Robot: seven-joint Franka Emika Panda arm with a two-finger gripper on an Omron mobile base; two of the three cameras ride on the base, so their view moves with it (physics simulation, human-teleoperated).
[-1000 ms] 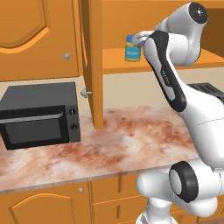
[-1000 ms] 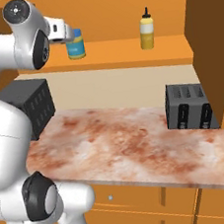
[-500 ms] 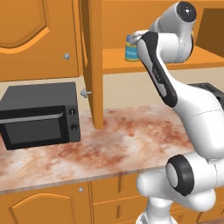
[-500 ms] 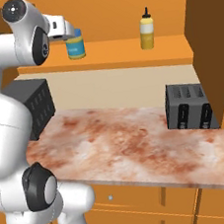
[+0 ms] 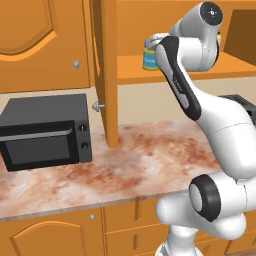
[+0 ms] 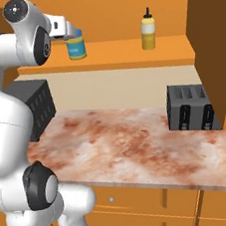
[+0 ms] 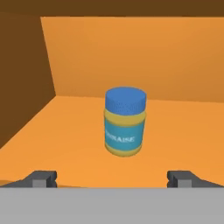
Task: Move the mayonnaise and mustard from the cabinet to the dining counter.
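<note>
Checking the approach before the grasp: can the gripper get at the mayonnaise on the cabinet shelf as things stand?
Probably yes. The mayonnaise stands upright on the cabinet shelf, straight ahead of the gripper, jaws wide open, nothing between them. The mustard stands well off to the side.

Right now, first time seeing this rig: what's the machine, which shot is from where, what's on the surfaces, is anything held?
It's a rendered kitchen with a white robot arm on a base that can drive. Two pictures come from cameras on the base, behind the arm to its left and right. The third looks along the gripper from a camera on the hand, with the two dark fingertips at the bottom.

The arm reaches up into the open orange cabinet. On its shelf stand the mayonnaise, a blue-lidded jar, and the yellow mustard further along.

Below, on the marbled wall counter, sit a black microwave and a dark toaster.

Nothing is held: the gripper is open, with the jar centred ahead of the fingertips and apart from them.
</note>
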